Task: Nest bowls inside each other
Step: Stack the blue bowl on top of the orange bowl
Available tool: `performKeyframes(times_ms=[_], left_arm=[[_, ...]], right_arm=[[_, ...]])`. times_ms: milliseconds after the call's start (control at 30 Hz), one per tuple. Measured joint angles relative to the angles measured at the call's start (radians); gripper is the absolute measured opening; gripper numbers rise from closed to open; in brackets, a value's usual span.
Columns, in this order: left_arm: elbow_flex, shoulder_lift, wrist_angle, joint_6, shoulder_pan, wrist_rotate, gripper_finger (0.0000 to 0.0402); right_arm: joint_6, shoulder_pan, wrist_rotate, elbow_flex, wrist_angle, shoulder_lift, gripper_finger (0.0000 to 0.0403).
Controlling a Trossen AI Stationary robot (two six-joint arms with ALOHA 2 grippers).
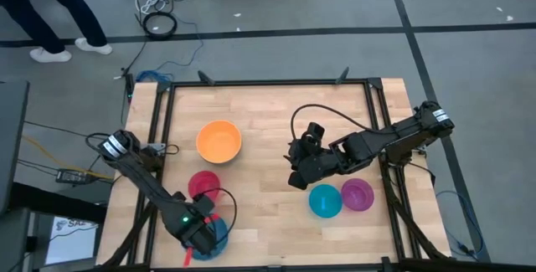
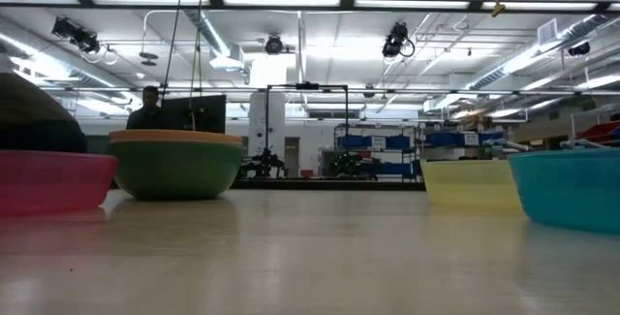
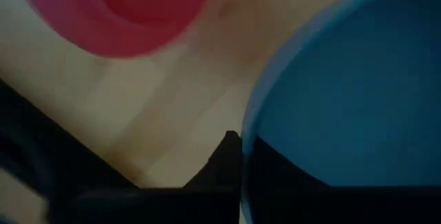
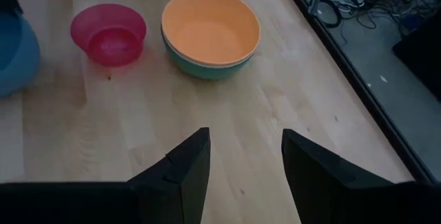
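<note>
High view: my left gripper (image 1: 203,232) is down at the near left corner of the table (image 1: 268,138), over the blue bowl (image 1: 219,237). Its fingers are clenched on that bowl's rim; in the left wrist view one dark finger (image 3: 224,158) sits just outside the blue wall (image 3: 344,100). I cannot tell whether the bowl is off the surface.

The red bowl (image 1: 203,185) stands just beside the blue one, toward the table's far side. The orange bowl (image 1: 219,141) sits farther back, nested inside the green bowl (image 4: 207,65), whose wall shows beneath the orange rim in the right wrist view.

My right gripper (image 1: 299,176) hangs near the table's middle, released, its two fingers (image 4: 180,172) spread apart with bare wood between them and nothing held. The teal bowl (image 1: 325,201) and the purple bowl (image 1: 358,194) stand side by side just beside it, touching or nearly so.

Low view: a yellow bowl (image 2: 472,183) stands next to the teal one.
</note>
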Motion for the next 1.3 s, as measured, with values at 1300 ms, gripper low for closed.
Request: performKeyframes(times_ms=[1300], left_arm=[[-0.244, -0.454, -0.076, 0.493, 0.767, -0.515, 0.0010]], right_arm=[[-0.016, -0.002, -0.008, 0.001, 0.069, 0.000, 0.0166]])
